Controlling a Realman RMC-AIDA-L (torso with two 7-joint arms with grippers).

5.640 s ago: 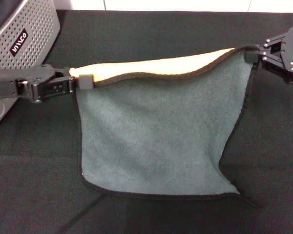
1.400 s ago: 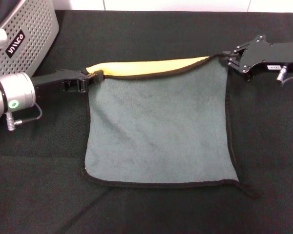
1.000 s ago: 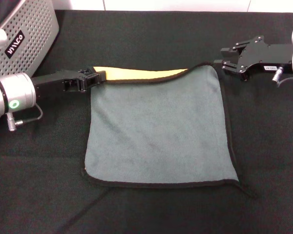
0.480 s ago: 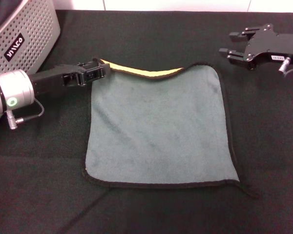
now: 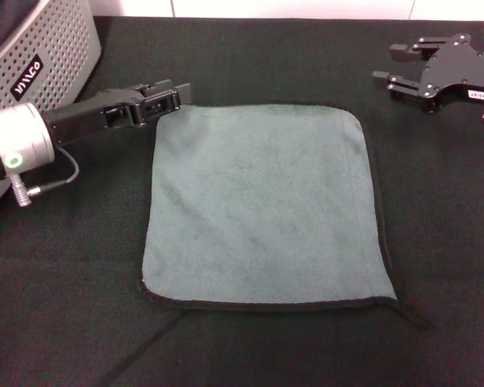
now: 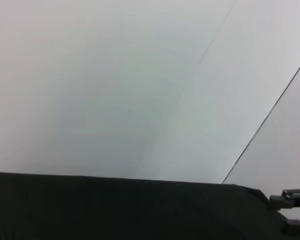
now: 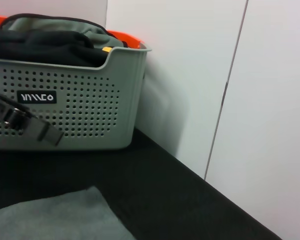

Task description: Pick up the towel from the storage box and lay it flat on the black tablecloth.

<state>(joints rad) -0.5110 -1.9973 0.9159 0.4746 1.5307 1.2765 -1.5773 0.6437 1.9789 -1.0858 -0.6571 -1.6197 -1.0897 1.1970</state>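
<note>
Lab bench: black tablecloth (image 5: 250, 56), blank walls.

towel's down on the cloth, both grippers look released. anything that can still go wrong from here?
1. The left gripper sits open right at the towel far-left corner; a low retreat could snag the edge and refold it.
2. The towel's near-right corner tails off in a slight point on the black tablecloth, so it may not be fully flat.
3. The storage box stands close beside the left arm, so a wide swing might bump it. The right gripper is apart from the towel.
</note>
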